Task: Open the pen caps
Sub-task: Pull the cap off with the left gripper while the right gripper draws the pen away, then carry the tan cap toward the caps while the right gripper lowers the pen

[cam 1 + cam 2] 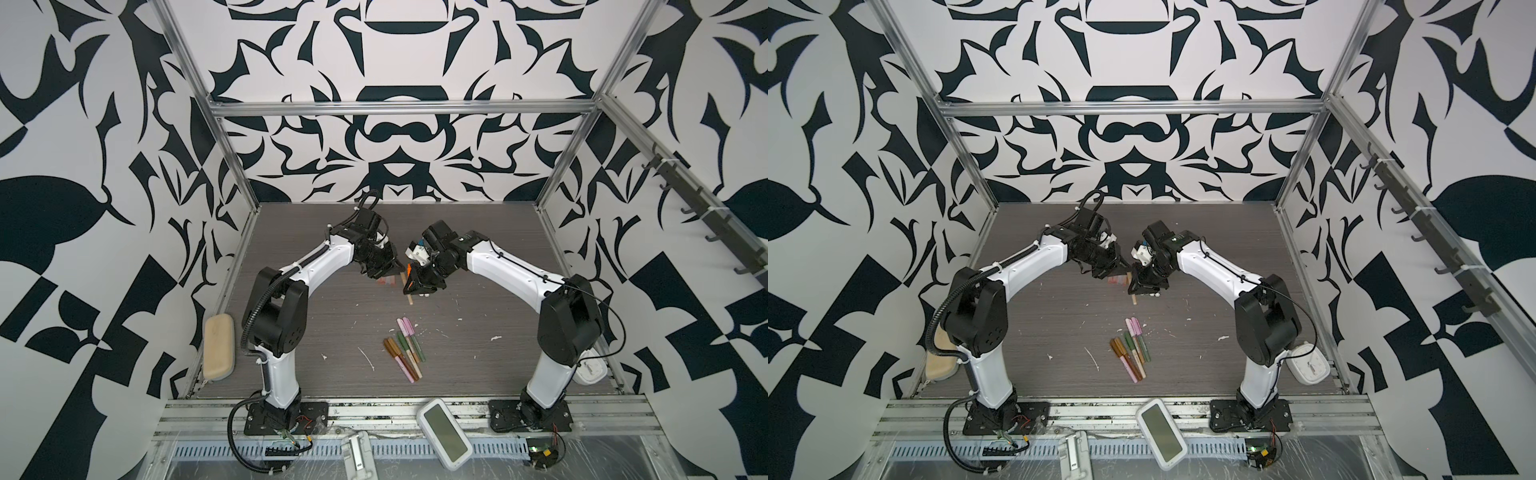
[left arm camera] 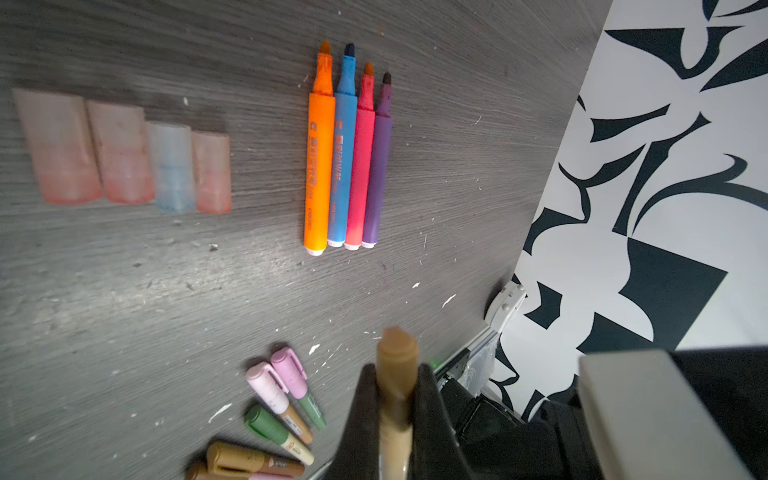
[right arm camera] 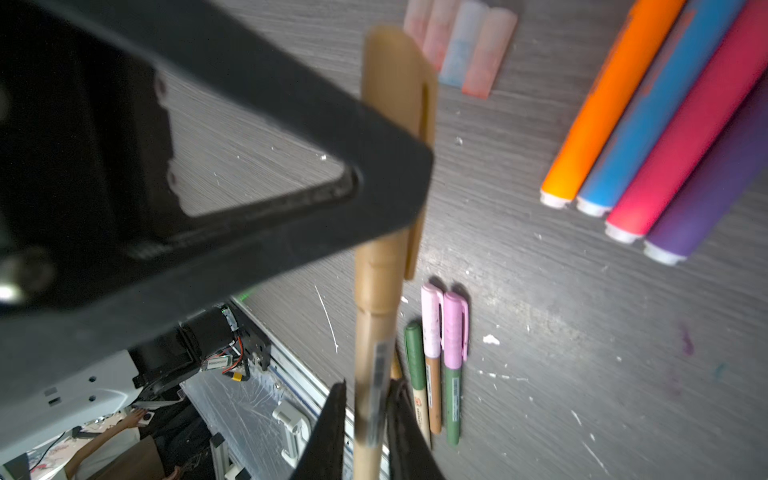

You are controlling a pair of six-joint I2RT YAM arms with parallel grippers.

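Observation:
A tan pen (image 3: 374,332) hangs tilted above the table between both grippers, its lower end showing in both top views (image 1: 409,298) (image 1: 1134,300). My left gripper (image 2: 397,374) is shut on its tan cap (image 2: 397,353); the black left finger (image 3: 291,166) crosses the cap in the right wrist view. My right gripper (image 3: 368,390) stands around the barrel, with a thin gap on one side. Several loose translucent pen caps (image 2: 124,153) lie in a row beside uncapped orange, blue, pink and purple pens (image 2: 349,158). Several capped pens (image 1: 405,351) lie nearer the front.
A beige case (image 1: 219,351) lies at the table's left edge. A white device with a grey screen (image 1: 444,434) rests on the front rail. A white object (image 1: 590,365) sits behind the right arm's base. Patterned walls close in three sides.

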